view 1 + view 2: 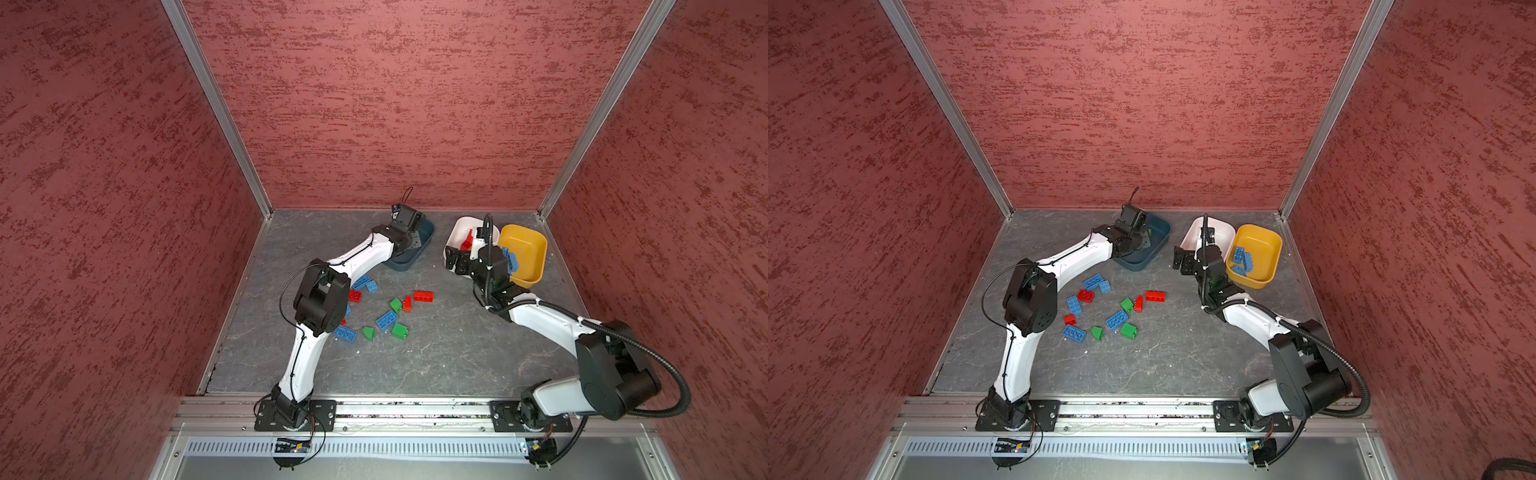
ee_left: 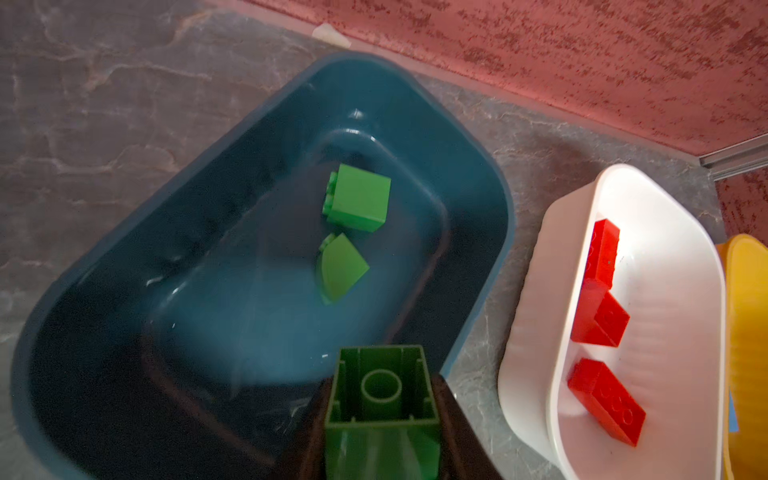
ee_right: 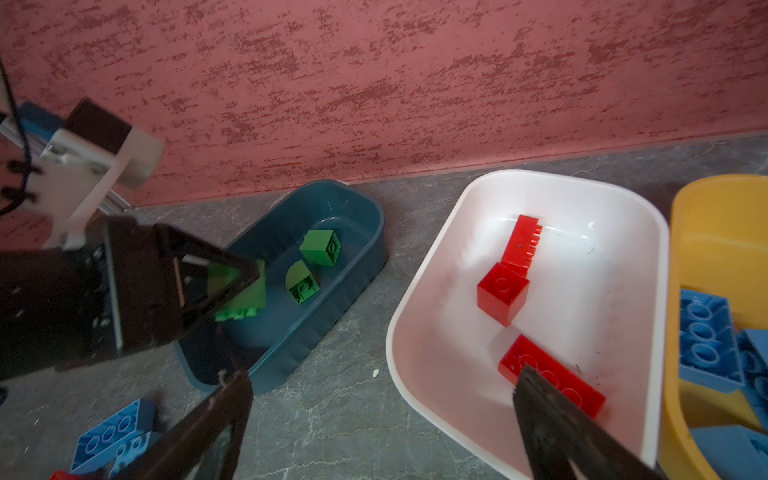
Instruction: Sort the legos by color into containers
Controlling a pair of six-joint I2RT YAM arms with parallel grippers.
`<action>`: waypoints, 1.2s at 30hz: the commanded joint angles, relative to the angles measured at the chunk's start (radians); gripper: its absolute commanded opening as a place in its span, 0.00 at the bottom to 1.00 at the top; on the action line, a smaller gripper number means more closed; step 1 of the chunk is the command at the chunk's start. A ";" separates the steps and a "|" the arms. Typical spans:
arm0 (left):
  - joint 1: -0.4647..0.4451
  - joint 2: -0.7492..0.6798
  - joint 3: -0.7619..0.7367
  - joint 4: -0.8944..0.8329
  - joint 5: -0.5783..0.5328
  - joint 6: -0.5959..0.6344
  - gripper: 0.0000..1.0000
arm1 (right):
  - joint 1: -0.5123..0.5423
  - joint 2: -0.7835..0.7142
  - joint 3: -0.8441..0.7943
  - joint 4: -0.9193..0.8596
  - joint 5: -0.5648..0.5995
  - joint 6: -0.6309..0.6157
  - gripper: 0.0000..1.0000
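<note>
Right wrist: green legos (image 3: 320,248) in teal tub (image 3: 328,320), red legos (image 3: 503,295) in white tub (image 3: 436,291)

Grey marbled tabletop (image 1: 436,353) (red textured walls (image 1: 395,104))

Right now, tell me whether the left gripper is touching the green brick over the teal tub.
Touching: the left wrist view shows the green brick clamped between the fingers of the left gripper.

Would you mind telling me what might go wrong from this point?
The green brick in the left end effector hangs close to the wall of the teal tub; released here, it might hit the rim and bounce out. The open right end effector appears to straddle the rim of the white tub; lowering could tip it.
</note>
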 commanded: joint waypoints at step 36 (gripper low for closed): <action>0.281 -0.607 -0.589 0.003 0.009 -0.001 0.99 | 0.397 0.369 0.349 -0.552 -0.560 -0.922 0.85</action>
